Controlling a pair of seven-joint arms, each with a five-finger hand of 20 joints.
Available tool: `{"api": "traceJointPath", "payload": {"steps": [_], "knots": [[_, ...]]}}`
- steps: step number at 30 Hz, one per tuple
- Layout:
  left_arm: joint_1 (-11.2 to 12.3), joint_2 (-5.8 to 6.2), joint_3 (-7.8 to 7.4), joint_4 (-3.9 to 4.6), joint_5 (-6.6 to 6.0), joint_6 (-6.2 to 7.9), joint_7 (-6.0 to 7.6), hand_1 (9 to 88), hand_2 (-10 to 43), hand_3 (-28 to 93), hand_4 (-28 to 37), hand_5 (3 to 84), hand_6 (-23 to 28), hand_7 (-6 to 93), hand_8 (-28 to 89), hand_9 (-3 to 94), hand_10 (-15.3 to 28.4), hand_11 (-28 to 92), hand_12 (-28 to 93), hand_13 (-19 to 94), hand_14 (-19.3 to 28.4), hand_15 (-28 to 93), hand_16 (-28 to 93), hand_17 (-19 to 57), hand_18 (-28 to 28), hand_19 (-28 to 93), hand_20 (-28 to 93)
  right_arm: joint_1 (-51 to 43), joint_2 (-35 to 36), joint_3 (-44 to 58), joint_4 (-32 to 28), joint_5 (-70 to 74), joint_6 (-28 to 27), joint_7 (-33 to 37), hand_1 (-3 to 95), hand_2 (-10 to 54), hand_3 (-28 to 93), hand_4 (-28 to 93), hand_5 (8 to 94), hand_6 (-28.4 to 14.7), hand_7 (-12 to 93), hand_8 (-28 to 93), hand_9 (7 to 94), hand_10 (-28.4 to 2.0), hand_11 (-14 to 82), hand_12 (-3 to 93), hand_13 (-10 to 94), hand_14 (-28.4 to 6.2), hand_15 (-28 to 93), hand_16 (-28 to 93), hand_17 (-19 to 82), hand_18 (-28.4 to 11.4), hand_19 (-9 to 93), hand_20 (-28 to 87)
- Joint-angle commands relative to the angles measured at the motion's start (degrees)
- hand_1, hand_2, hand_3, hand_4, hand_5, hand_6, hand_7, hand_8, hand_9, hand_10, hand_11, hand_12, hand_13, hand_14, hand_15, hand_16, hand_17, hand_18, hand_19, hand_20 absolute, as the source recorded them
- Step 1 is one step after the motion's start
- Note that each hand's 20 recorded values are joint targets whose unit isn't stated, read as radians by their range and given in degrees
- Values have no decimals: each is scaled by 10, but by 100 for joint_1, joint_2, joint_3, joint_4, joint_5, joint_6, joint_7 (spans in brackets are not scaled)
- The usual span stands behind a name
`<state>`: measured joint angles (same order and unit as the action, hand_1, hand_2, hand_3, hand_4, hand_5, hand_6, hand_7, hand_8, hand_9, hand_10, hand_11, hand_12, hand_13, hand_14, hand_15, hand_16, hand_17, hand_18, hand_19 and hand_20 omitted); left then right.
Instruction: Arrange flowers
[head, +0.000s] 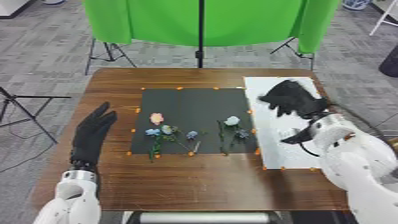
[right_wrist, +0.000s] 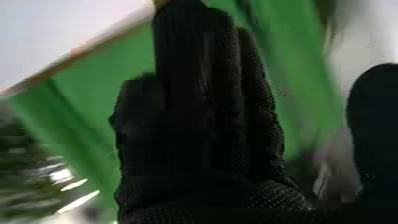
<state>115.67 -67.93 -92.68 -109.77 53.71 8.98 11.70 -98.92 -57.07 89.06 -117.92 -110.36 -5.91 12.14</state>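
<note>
Right hand (head: 293, 97) over the white sheet (head: 277, 157), fingers bent, thumb set apart, wide, nothing held. Left hand (head: 90, 137) left of the dark mat (head: 182, 105), fingers straight, also empty. Flowers lie on the mat: pink flower (head: 156, 118) in its left half, blue flower (head: 192, 135) nearer the middle, white flower (head: 232, 121) near the sheet. Orange markers (head: 179, 88) along mat edges.
</note>
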Motion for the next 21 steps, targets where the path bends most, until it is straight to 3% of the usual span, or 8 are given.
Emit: {"api": "traceJointPath", "payload": {"steps": [1,2,5,6,9,15,21], "knots": [[49,19,182,-134,815,-254,99,235,-56,655,-203,423,33,92,-48,430,134,134,119,305,151,77,18,34,101,9,151,-1224,-1598,1041,212,4594,-327,-963,126,28,657,-150,388,5,85,-73,402,-146,42,140,300,-133,73,198,144,-132,78,300],[58,29,192,-161,935,-330,124,236,-57,658,-203,423,32,96,-49,430,134,135,119,305,150,77,18,34,101,9,151,-1341,-1766,1105,222,4630,-426,-1016,112,31,664,-153,348,7,71,-72,363,-141,30,133,246,-120,40,180,116,-124,46,285],[119,-26,234,-272,1286,-357,173,239,-54,660,-206,426,32,99,-51,431,134,135,119,306,150,78,18,34,100,9,151,-1671,-2137,1204,208,4574,-631,-1251,79,36,683,-161,318,9,59,-69,333,-132,20,119,200,-100,0,151,87,-107,3,251],[142,-31,259,-301,1319,-325,203,242,-53,660,-207,428,33,100,-52,432,133,135,119,307,149,79,18,34,99,9,151,-1741,-2210,1216,207,4588,-695,-1317,70,37,685,-163,315,10,57,-69,330,-130,20,117,193,-95,-5,146,83,-104,-3,246],[168,-21,312,-338,1238,-304,234,245,-50,657,-205,430,33,102,-52,433,132,135,119,309,149,79,18,34,99,9,151,-1870,-2248,1159,184,4553,-667,-1505,50,38,696,-168,313,13,55,-68,330,-126,20,112,188,-88,-13,135,80,-98,-9,236],[201,7,391,-390,1215,-248,242,247,-50,656,-204,430,32,102,-54,434,131,136,119,309,148,80,17,35,98,9,152,-1831,-1975,1110,141,4136,-868,-1640,39,34,706,-176,314,12,57,-68,340,-115,25,108,194,-82,-7,126,81,-93,-7,229],[219,-160,417,-452,1408,-305,221,246,-47,655,-203,426,32,100,-54,433,131,136,118,307,147,79,16,35,98,10,152,-1644,-2188,1023,135,3774,-943,-1777,38,36,706,-182,309,11,57,-70,339,-117,25,106,192,-82,-2,120,81,-92,-5,228]]}}
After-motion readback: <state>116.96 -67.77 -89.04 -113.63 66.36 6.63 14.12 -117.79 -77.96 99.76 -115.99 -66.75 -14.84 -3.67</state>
